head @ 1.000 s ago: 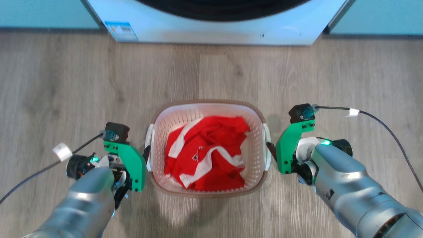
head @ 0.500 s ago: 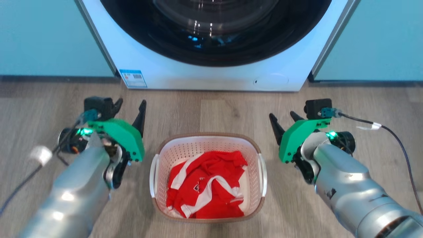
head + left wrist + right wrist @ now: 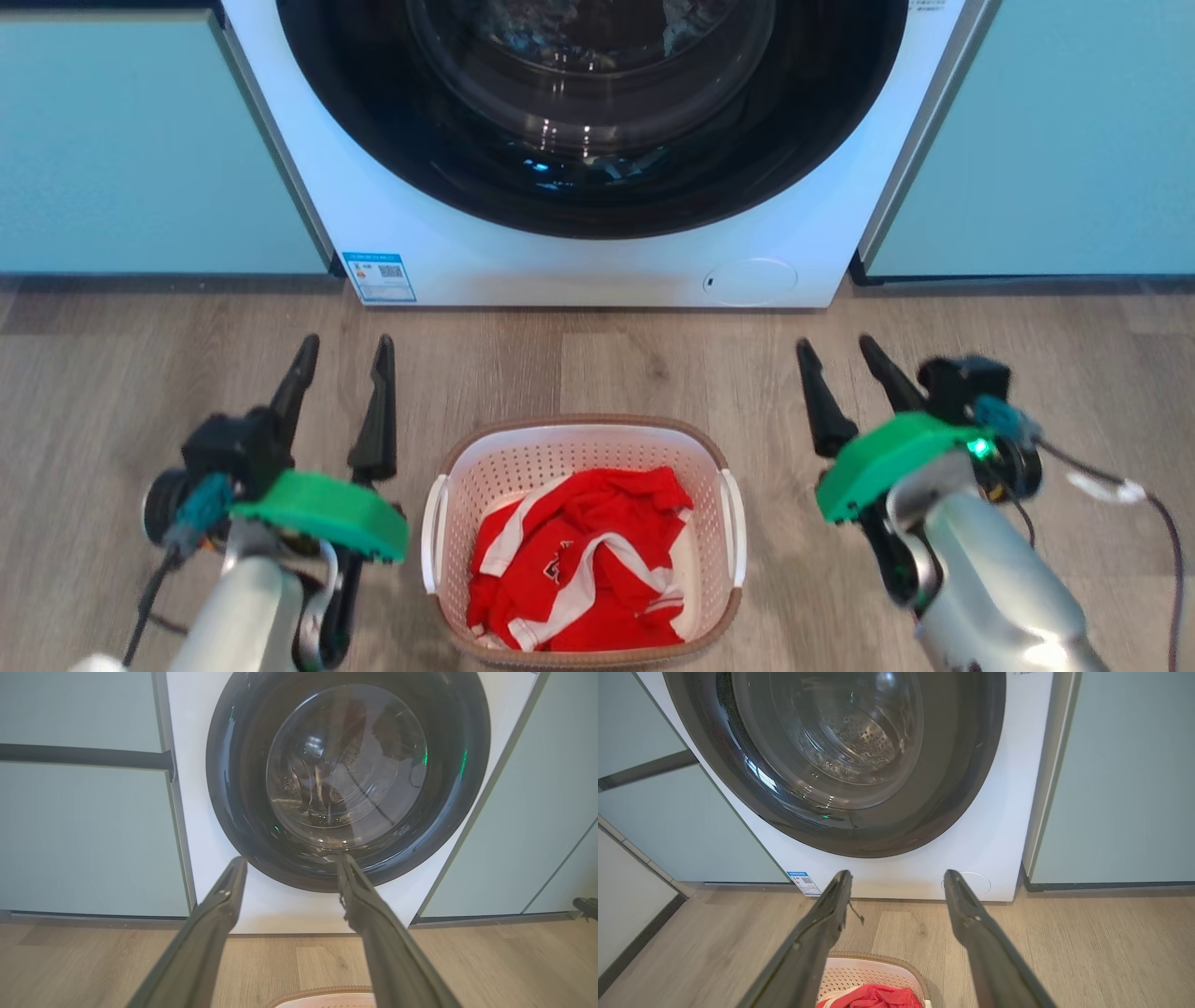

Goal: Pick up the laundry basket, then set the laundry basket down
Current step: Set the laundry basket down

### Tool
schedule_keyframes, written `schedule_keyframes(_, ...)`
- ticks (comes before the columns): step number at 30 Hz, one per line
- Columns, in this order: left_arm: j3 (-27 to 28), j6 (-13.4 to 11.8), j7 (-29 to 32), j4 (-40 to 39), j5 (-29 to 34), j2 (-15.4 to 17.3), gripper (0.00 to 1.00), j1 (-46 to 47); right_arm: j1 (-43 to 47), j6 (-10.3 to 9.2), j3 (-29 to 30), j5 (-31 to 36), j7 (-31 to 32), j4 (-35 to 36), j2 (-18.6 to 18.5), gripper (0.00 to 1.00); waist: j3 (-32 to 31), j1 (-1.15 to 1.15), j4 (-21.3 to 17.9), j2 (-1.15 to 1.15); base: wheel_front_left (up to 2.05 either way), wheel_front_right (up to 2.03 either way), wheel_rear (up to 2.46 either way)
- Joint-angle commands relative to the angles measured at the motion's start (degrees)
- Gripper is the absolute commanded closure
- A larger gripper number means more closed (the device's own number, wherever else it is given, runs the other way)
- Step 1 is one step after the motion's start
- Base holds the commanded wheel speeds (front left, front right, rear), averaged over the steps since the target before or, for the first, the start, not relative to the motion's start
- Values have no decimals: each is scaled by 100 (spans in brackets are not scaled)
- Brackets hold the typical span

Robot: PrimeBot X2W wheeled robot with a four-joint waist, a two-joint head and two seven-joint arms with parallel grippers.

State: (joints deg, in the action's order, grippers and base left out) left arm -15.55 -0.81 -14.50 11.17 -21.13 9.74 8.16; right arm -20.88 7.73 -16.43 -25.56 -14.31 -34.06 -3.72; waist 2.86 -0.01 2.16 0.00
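The laundry basket [image 3: 523, 453], white perforated plastic with a brown rim and two white side handles, stands on the wood floor at the bottom centre of the head view with a red and white garment [image 3: 579, 569] inside. My left gripper [image 3: 344, 348] hovers open to its left, fingers pointing toward the washer, apart from the basket. On the other side my right gripper [image 3: 842, 350] is open too, touching nothing. The basket's far rim [image 3: 878, 956] peeks between the right gripper's fingers [image 3: 894, 875]. A sliver of rim [image 3: 322, 994] lies under the open left gripper [image 3: 289, 861].
A white front-loading washing machine [image 3: 597, 271] with a dark round door [image 3: 588, 103] stands just beyond the basket. Pale teal cabinets [image 3: 140, 149] flank it on both sides. Cables trail from both wrists over the wood floor [image 3: 597, 364].
Both grippers left the basket's handles, rose and turned their fingers toward the washer. The head camera tilted up, bringing the washer door into view. The basket stays on the floor.
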Motion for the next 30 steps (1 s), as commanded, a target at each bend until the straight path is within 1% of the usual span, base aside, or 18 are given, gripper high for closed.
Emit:
schedule_keyframes(1,250,22,-50,-194,51,51,0,136,-233,-24,-48,18,-68,246,84,0,-31,1,0,0,0,0,0)
schedule_keyframes(6,743,401,-50,-527,467,-330,0,-389,473,-24,218,83,-68,950,84,0,-132,1,-14,0,0,0,0)
schedule_keyframes(11,1006,613,-50,-535,696,-534,0,-811,1005,-24,467,60,-68,1412,84,0,-213,1,-51,0,0,0,0)
schedule_keyframes(16,1257,703,-50,-697,824,-643,0,-1039,1298,-24,602,91,-68,1779,84,0,-253,1,-91,0,0,0,0)
schedule_keyframes(19,1292,735,-50,-813,888,-670,0,-1117,1407,-24,595,155,-68,1933,84,0,-268,1,-97,0,0,0,0)
schedule_keyframes(22,1305,757,-50,-891,934,-681,0,-1137,1473,-24,576,188,-69,1998,84,0,-279,1,-96,0,0,0,0)
schedule_keyframes(30,1304,782,-50,-945,788,-685,0,-1131,1503,-24,535,226,-69,2082,84,0,-291,1,-89,0,0,0,0)
